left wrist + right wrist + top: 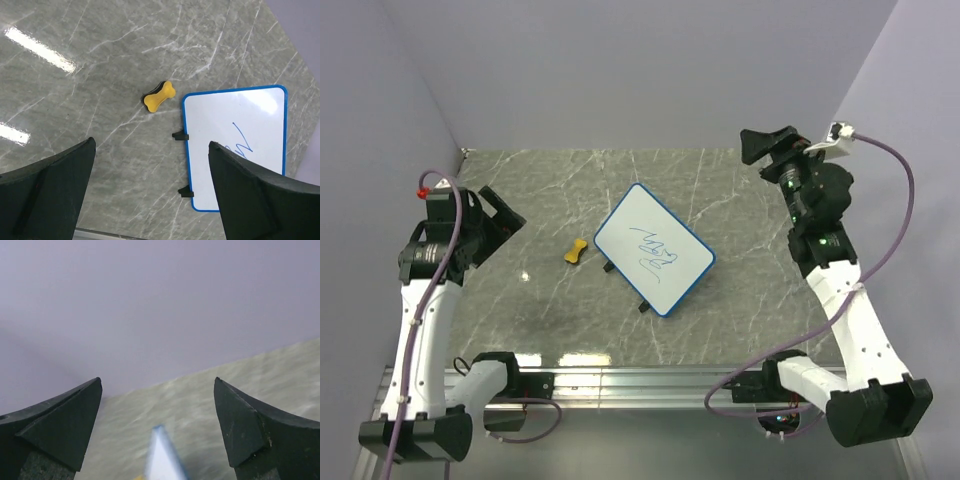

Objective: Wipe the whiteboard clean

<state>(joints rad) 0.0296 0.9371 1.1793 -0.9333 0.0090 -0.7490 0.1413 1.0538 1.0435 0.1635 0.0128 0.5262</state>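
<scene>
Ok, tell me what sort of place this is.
Probably a robot lab test cell: plain walls box in a marble-look table, an aluminium rail edges it, and a whiteboard lies on it.

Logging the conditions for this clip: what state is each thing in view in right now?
whiteboard: lying flat on the table, blue scribble on it, not yet erased.
eraser: lying on the table beside the whiteboard, apart from it, not held.
left gripper: open, empty, above the table.
right gripper: open, empty, raised off the table.
</scene>
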